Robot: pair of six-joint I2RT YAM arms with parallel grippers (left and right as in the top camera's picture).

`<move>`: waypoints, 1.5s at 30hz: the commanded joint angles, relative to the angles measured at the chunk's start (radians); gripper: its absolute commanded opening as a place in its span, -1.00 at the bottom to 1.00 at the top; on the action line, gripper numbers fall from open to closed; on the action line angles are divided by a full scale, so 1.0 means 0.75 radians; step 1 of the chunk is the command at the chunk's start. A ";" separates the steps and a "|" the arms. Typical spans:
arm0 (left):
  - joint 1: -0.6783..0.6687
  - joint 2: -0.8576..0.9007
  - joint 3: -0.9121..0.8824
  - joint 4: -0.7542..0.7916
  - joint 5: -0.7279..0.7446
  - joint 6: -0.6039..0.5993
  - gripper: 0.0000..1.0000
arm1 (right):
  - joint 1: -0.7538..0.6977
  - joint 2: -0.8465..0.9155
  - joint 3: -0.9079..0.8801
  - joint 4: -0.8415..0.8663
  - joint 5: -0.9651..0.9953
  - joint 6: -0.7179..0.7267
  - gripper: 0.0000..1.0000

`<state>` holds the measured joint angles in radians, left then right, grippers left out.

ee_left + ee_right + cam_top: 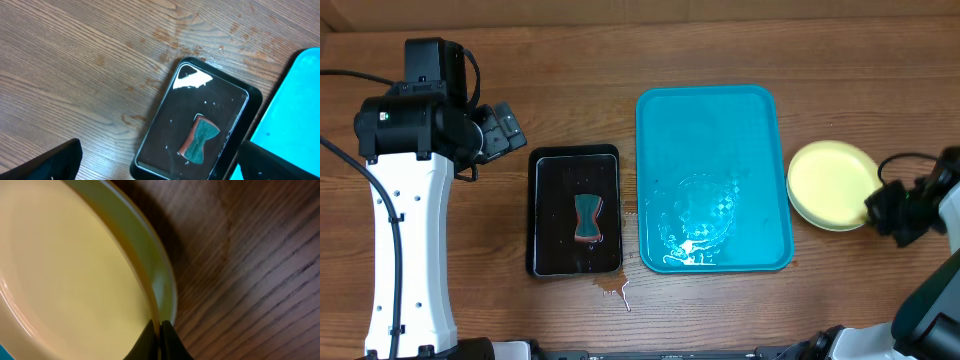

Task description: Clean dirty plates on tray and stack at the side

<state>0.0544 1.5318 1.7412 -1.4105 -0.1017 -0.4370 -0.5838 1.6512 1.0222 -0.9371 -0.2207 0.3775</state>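
The turquoise tray (710,110) lies right of centre, wet and with no plates on it; its corner shows in the left wrist view (295,100). A pale yellow-green plate (830,180) sits on the table right of the tray. In the right wrist view this plate (65,265) rests on a second greenish plate (165,285). My right gripper (882,205) (160,337) is shut on the top plate's right rim. No light blue plate shows. My left gripper (502,130) (160,167) is open and empty, above the table by the black tray.
A black tray (545,170) (165,115) left of the turquoise tray holds a red and green sponge (588,218) (200,140). A small brown spill (615,290) lies on the wooden table in front of it.
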 commanded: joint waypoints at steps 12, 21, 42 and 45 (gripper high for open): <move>0.006 -0.009 0.012 0.001 -0.017 0.025 0.99 | 0.034 -0.176 0.044 -0.091 -0.123 -0.041 0.33; 0.006 -0.009 0.012 0.001 -0.017 0.025 1.00 | 0.497 -0.700 0.047 -0.107 -0.502 -0.385 0.29; 0.006 -0.009 0.012 0.001 -0.017 0.025 1.00 | 1.069 -1.017 0.044 0.021 -0.334 -0.401 1.00; 0.006 -0.009 0.012 0.001 -0.017 0.025 1.00 | 1.068 -1.095 0.030 0.158 -0.173 -0.400 1.00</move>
<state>0.0544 1.5318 1.7412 -1.4101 -0.1017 -0.4366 0.2230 0.9020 1.0393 -0.8814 -0.4778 0.0887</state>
